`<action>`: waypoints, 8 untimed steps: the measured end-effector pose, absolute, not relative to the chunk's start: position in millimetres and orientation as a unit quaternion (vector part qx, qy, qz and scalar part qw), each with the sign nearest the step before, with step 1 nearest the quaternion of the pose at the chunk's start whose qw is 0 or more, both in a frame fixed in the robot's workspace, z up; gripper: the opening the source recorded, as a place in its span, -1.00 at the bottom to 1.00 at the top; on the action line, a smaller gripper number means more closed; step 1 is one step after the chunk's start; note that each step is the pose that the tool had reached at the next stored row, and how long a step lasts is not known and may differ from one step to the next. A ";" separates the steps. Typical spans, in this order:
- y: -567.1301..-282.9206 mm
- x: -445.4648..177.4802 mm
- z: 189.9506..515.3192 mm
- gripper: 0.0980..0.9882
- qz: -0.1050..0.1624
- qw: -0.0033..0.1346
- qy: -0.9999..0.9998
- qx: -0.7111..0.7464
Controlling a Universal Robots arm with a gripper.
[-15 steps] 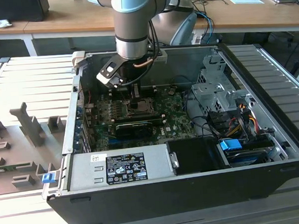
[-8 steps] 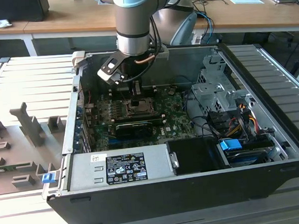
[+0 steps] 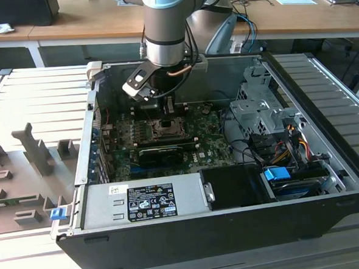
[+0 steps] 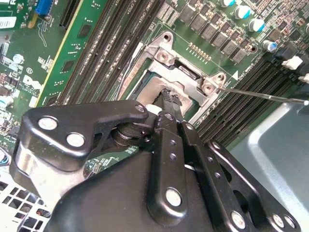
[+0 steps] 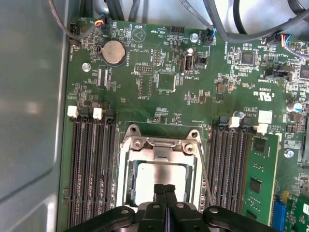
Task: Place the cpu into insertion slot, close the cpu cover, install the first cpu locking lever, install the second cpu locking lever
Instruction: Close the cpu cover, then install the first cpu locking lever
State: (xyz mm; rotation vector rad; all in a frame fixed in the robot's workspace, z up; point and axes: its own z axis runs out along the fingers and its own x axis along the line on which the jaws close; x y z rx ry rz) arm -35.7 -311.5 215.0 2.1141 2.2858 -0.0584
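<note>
In the first wrist view the cpu (image 5: 161,171) lies flat in the insertion slot (image 5: 126,169), its pale silver face showing through the square opening of the cpu cover (image 5: 164,144), which lies down around it. My gripper (image 5: 165,189) is shut, fingertips together with nothing seen between them, right over the cpu's near edge. In the second wrist view the gripper (image 4: 169,96) tips sit at the cover (image 4: 190,77) opening. A thin wire locking lever (image 4: 260,94) sticks out sideways from the socket, unlatched. The exterior view has the gripper (image 3: 168,111) just above the insertion slot (image 3: 166,129).
Black memory slots (image 5: 91,169) flank the socket, with a green memory module (image 5: 258,179) on one side. Cables (image 5: 231,29) cross the board's far edge. In the exterior view a power supply (image 3: 144,200) and drive cage (image 3: 260,114) crowd the open case.
</note>
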 end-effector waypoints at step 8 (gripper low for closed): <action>-311.4 -34.7 224.0 -0.98 -0.019 0.014 0.734 0.679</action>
